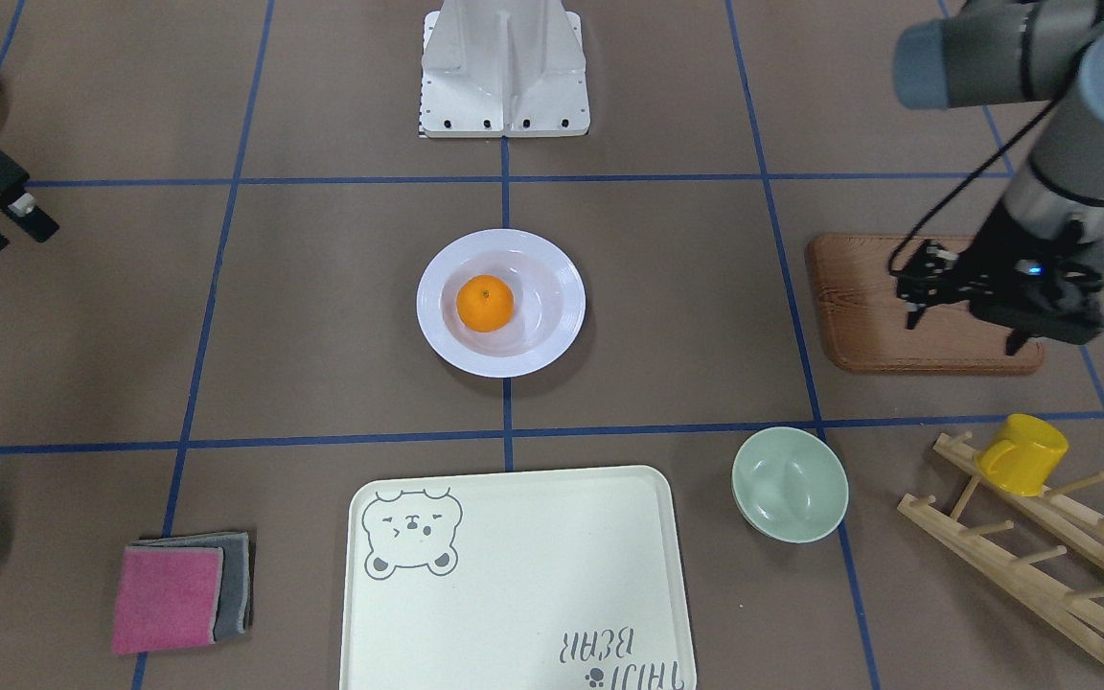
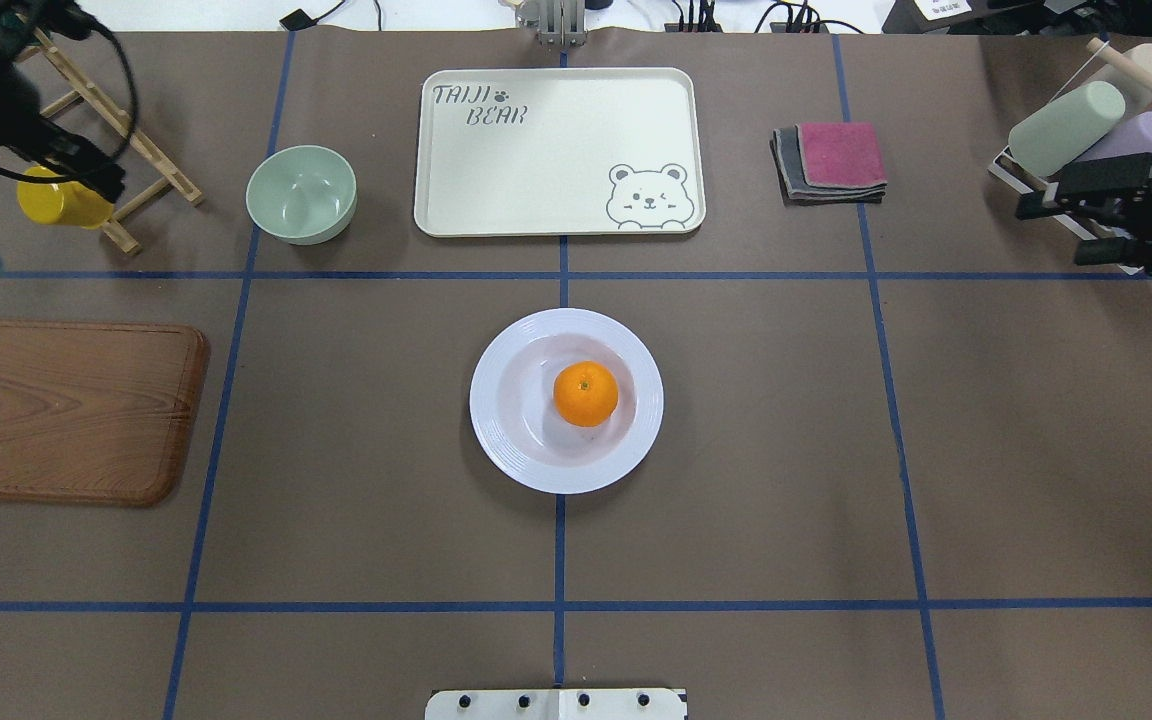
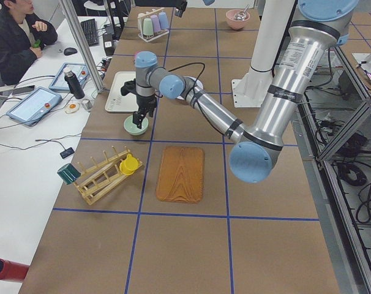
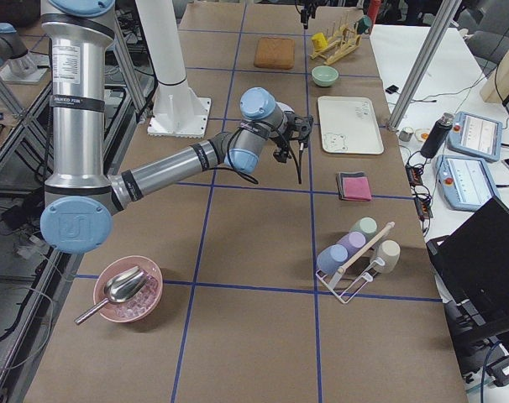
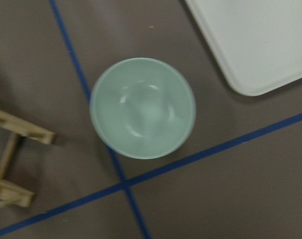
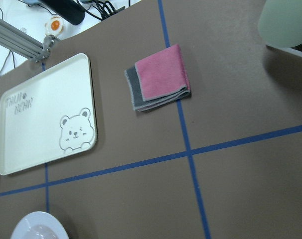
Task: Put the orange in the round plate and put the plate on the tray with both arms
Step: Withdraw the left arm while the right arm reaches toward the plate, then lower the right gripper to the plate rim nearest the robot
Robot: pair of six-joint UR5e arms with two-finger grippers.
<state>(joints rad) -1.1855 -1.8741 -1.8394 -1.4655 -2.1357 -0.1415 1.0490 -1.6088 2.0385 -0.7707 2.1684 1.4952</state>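
One brown desk [image 2: 736, 500] carries everything; clock calls are from the overhead view, 12 = away from the robot.

Left arm [image 1: 1060, 163] reaches to approx 10 o'clock of desk ctr. Its left tool [image 1: 964, 331] hangs w/ fingers apart and nothing between them, and its wrist view looks straight down on a green bowl [image 5: 142, 108]. Right arm [image 4: 170, 172] is out at approx 2 o'clock. The right tool [image 2: 1051, 235] is also spread and empty, near a rack of cups [image 2: 1071, 125].

Tray [image 2: 556, 150] lies flat at 12 o'clock of ctr, long axis 9-to-3, bare. Plate [image 2: 501, 455] sits flat at desk ctr, well apart from the tray, w/ a strip of desk and a tape line between them. Orange [image 2: 586, 393] rests in the plate's well, a bit toward 3 o'clock of its middle. So step 1 looks done; plate-to-tray is not yet done.

Key relation for the lift: the plate is at approx 4 o'clock from the left tool and approx 8 o'clock from the right tool. Both are well apart from it, neither clearly nearer. The plate is round, so there's no long axis to line up. I'd judge each tool should take the rim on its own side, at 9 and 3, then carry toward 12. Risk: an uneven lift tips the plate and the orange rolls.
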